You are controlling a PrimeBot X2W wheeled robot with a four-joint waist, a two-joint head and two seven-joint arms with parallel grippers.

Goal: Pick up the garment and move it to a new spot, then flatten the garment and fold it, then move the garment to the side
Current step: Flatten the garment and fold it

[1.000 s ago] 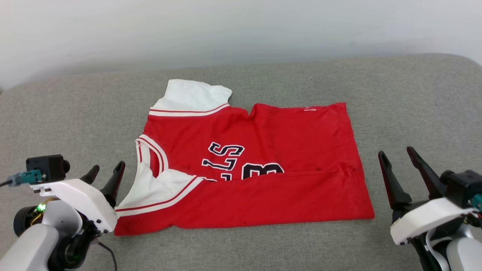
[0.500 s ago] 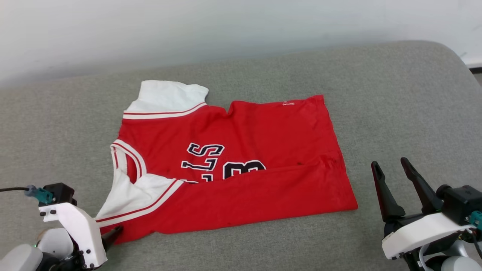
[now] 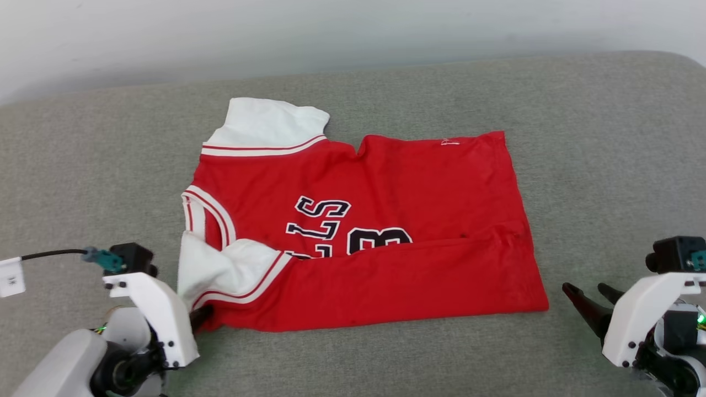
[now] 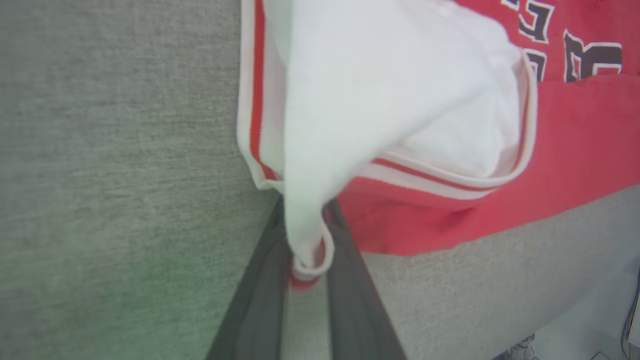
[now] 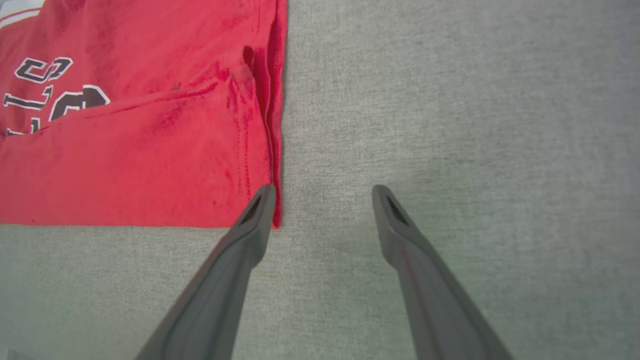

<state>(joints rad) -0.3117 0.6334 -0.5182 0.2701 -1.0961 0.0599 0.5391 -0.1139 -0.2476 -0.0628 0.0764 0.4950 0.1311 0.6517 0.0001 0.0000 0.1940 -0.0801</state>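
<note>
Red shirt (image 3: 386, 231) lies half-folded on grey cushion (image 3: 606, 138) — left gripper (image 4: 305, 260) pinches white sleeve (image 4: 350, 100) corner, right gripper (image 5: 324, 192) wide open beside hem (image 5: 272, 125); folding unfinished, side move pending.

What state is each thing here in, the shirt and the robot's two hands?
garment: lying on the grey cushion, near edge folded over part of the lettering.
near sleeve: white, bunched up, its trimmed corner pinched.
left hand: shut on the sleeve's corner.
right hand: open, holding nothing, one finger at the garment's corner.
</note>
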